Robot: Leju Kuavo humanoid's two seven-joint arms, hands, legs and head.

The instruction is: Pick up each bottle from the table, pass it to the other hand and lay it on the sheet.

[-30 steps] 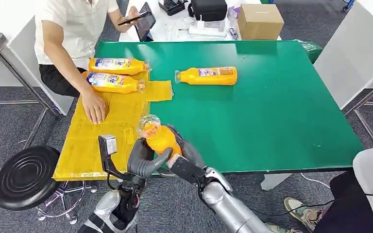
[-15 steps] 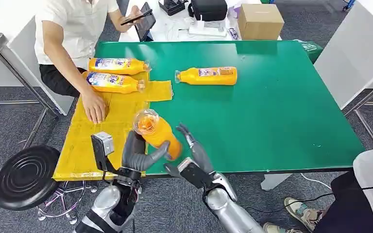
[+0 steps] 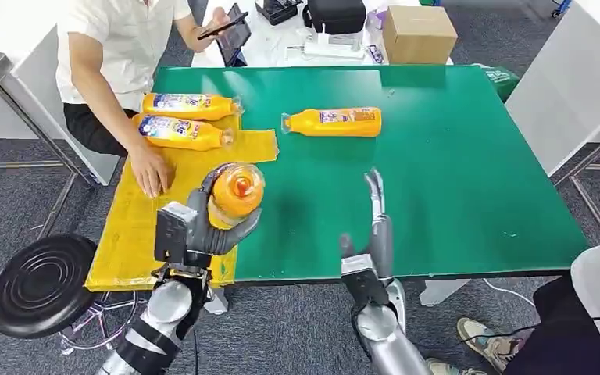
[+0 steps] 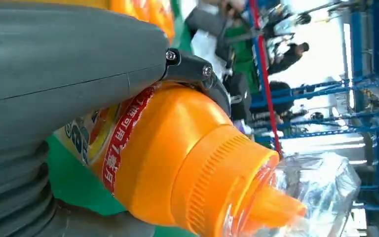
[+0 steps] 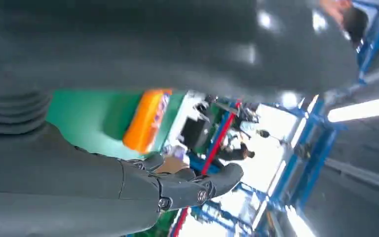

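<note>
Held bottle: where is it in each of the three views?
Head view: bottle in the left hand, cap toward the camera, above the yellow sheet's edge.
Left wrist view: bottle fills the centre, clear cap at lower right.
Right wrist view: not in it; the orange bottle there lies on the table.
Shared landmark: green table.

— What's around the green surface [image 3: 453, 180]?
— A person in a white shirt [image 3: 117, 39] holding a dark tablet [image 3: 230, 31], a round black stool [image 3: 39, 285], and a brown cardboard box [image 3: 418, 33] beyond.
</note>
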